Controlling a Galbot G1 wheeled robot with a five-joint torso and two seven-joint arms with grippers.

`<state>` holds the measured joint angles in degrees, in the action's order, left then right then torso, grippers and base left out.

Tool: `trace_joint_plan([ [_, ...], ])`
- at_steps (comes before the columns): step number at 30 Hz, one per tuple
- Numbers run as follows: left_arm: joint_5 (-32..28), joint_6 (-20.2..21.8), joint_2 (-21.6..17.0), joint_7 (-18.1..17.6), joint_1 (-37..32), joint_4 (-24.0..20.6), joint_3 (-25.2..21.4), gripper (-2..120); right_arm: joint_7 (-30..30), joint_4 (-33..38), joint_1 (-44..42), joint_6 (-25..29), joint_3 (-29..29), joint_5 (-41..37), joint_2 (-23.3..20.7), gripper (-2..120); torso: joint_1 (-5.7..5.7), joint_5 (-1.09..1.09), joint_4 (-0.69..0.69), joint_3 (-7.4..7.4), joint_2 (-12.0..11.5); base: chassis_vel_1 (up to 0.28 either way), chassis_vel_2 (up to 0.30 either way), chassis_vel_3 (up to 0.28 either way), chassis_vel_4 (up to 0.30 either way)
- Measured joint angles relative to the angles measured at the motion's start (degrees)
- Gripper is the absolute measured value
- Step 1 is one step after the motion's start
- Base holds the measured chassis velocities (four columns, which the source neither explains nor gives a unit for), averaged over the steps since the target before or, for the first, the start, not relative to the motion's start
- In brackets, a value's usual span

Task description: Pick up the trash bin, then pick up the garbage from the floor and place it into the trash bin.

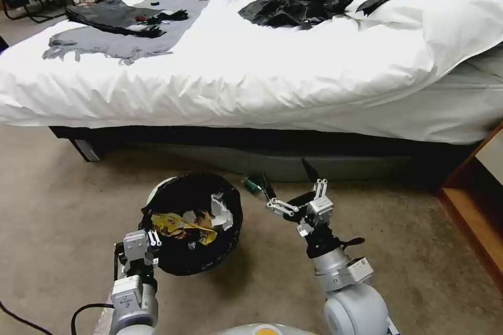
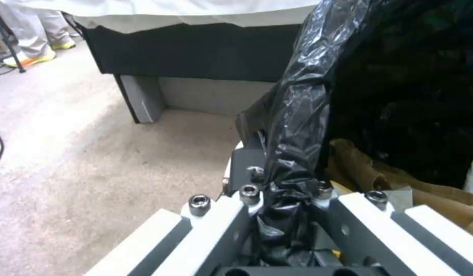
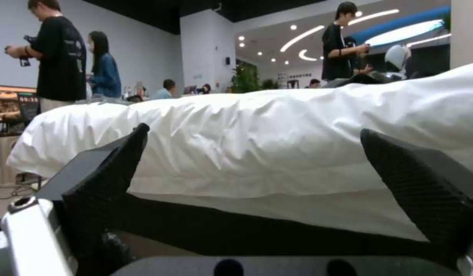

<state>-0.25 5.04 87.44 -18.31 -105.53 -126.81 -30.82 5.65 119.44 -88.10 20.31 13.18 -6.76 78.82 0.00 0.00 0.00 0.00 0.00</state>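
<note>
The trash bin (image 1: 195, 178), white with a black bag liner, hangs just above the carpet in front of the bed. My left gripper (image 1: 155, 242) is shut on its near rim, and in the left wrist view the left gripper (image 2: 286, 199) pinches the liner (image 2: 303, 115). Inside lie a yellow wrapper (image 1: 173, 224), white paper (image 1: 220, 212) and brown cardboard (image 2: 379, 180). A small green bottle (image 1: 253, 184), part of the garbage, lies on the floor by the bed base. My right gripper (image 1: 288, 180) stands open just right of the bottle, nothing between its fingers (image 3: 113, 168).
The bed (image 1: 272, 78) with white sheets, a grey cloth and black clothes (image 1: 298, 2) spans the back, its dark base low ahead. A wooden cabinet (image 1: 474, 209) stands at the right. A black cable (image 1: 84, 310) lies on the carpet at the left.
</note>
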Motion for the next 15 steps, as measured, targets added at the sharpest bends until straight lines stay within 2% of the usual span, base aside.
trace_joint_plan([
  [15,0.08,-0.41,0.00,-0.04,-0.35,0.01,0.00,0,0.43,0.26,0.25,-0.95,0.07,-0.21,0.11,100,0.00,0.00,0.00,0.00,0.00,0.000,0.000,0.000,0.000],
])
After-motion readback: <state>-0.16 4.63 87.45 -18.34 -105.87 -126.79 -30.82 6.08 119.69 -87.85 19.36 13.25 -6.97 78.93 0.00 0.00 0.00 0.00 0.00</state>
